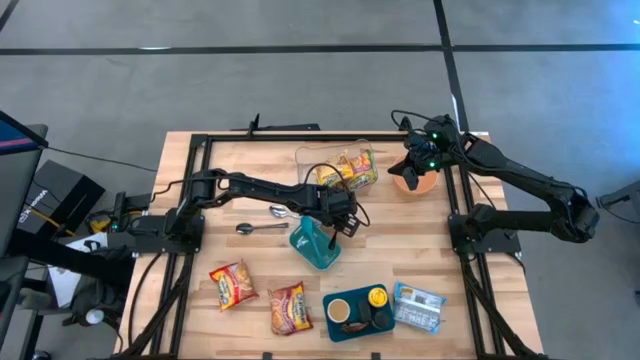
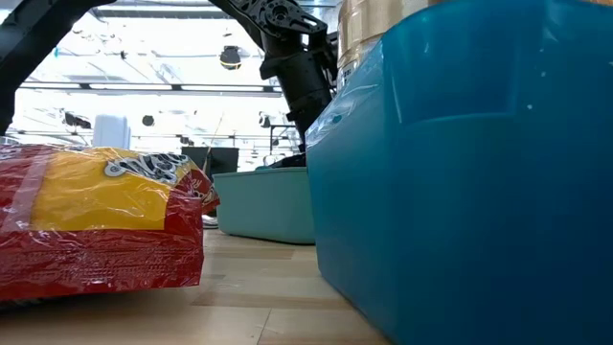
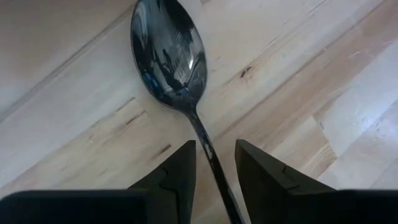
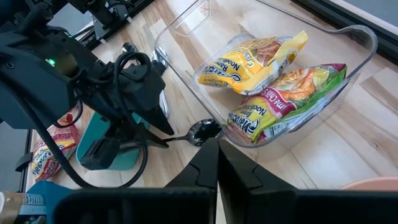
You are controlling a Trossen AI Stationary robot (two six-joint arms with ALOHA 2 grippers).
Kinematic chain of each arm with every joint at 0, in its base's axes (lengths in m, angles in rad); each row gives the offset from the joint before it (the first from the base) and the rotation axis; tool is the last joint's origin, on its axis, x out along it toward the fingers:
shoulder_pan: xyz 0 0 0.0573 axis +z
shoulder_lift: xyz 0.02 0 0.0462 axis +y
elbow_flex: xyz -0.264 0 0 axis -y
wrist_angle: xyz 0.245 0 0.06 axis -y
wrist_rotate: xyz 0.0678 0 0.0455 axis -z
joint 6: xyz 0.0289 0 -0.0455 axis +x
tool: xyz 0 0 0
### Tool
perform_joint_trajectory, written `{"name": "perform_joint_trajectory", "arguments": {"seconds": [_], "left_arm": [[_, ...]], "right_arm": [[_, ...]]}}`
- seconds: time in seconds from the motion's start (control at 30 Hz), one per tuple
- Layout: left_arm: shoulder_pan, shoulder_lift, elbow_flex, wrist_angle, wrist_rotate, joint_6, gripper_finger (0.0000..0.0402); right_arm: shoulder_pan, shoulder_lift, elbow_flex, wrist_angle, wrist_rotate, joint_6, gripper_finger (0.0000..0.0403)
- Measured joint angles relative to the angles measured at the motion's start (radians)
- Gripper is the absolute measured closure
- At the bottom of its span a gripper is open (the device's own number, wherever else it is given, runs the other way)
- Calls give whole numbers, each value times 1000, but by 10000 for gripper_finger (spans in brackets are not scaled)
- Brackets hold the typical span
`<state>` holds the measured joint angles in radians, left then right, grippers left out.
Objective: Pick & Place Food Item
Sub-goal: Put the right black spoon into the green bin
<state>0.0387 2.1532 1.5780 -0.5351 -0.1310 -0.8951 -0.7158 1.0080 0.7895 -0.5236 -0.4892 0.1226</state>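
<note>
My left gripper (image 1: 347, 222) hangs over the far right edge of a teal container (image 1: 315, 247) and is part open around a dark metal spoon (image 3: 168, 53). The spoon also shows in the right wrist view (image 4: 202, 131), its bowl close to a clear container (image 1: 345, 170). The clear container holds a yellow (image 4: 252, 59) and a green noodle packet (image 4: 283, 102). My right gripper (image 1: 412, 168) is shut and empty above an orange bowl (image 1: 425, 185) at the far right. My left gripper has the spoon's handle (image 3: 211, 163) between its two fingers, which lie along it. The spoon's bowl (image 3: 166, 50) sticks out past the fingertips, face up over the wooden table. I cannot tell whether the bowl touches the table.
Two more spoons (image 1: 262, 228) (image 1: 280, 211) lie left of the teal container. Two red-yellow packets (image 1: 232, 283) (image 1: 290, 307) lie near the front edge. A blue tray (image 1: 358, 310) with a cup and a blue-white packet (image 1: 418, 308) sit front right.
</note>
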Motion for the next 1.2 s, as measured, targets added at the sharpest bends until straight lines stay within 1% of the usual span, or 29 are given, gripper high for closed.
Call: {"name": "perform_joint_trajectory", "arguments": {"seconds": [0.5, 0.67, 0.77, 1.07, 1.2], "left_arm": [[0, 0, 0, -12, 0, 0, 295], [0, 0, -35, -3, 0, -2, 295], [0, 0, -56, -5, 18, -2, 295], [0, 0, -60, 5, 25, -2, 296], [0, 0, -60, 4, 24, -2, 303]], "right_arm": [[0, 0, 0, 0, 0, 0, 403], [0, 0, 0, 1, 0, 0, 403], [0, 0, 0, 1, 0, -1, 403], [0, 0, 0, 10, 0, -2, 403], [0, 0, 0, 10, 0, -2, 403]]}}
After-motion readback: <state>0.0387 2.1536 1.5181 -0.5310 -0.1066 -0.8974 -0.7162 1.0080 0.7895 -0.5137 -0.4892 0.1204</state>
